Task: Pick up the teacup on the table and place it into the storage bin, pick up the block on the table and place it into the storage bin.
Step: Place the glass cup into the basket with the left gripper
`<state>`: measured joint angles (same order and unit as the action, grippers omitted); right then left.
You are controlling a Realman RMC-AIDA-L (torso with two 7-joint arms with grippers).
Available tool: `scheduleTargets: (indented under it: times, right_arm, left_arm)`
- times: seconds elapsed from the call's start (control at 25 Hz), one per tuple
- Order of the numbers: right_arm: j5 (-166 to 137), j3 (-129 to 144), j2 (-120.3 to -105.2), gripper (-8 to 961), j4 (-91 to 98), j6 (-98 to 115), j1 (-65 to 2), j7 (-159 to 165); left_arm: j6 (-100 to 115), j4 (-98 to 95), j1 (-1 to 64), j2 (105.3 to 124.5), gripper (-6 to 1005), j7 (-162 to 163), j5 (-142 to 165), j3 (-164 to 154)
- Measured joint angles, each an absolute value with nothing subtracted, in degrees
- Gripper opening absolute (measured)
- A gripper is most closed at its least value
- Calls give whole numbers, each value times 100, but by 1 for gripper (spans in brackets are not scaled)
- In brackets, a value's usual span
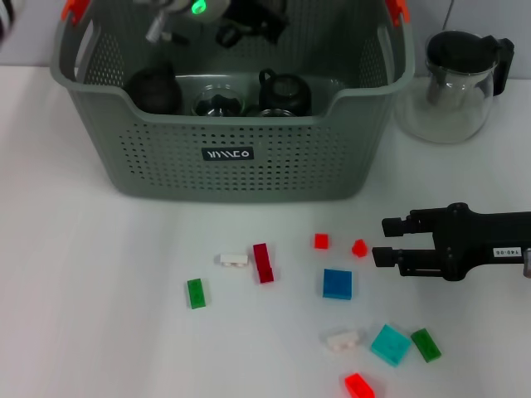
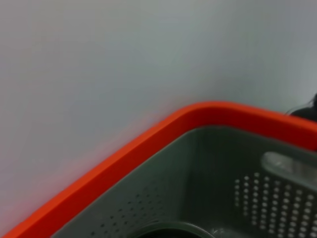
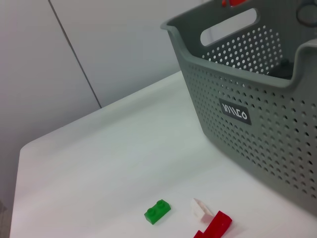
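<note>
Head: bin (image 1: 232,157) sat far centre on the table (image 1: 83,274), teapots inside; left gripper (image 1: 195,16) hung over it, fingers — can't tell. Right gripper (image 1: 383,240) was low at right, fingers spread, empty, just right of a red block (image 1: 359,248).
Left wrist: bin's orange rim (image 2: 148,144).
Right wrist: bin, green block (image 3: 157,211) near it.
</note>
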<state>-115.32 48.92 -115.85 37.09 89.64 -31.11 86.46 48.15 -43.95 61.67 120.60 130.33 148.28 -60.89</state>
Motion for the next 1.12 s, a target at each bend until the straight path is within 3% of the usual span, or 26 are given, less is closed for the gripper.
scheduleTargets:
  times: [0.36,1.0,1.12]
  right_arm:
    - [-11532,4906,-11584,617,3709,8948,-3108,8642]
    - [-11531,4931,-11576,617,3708,8885,-3128,8639]
    - [-11531,4931,-11575,617,3709,8885,-3130,8636]
  left_arm:
    - [3996,-3929,6173,12402,47,13038,15523,-6174]
    - [3846,-3861,6102,12428,50,13060,15601,-6352]
    - [3836,-3842,6102,12428,158,13061,15598,-6381]
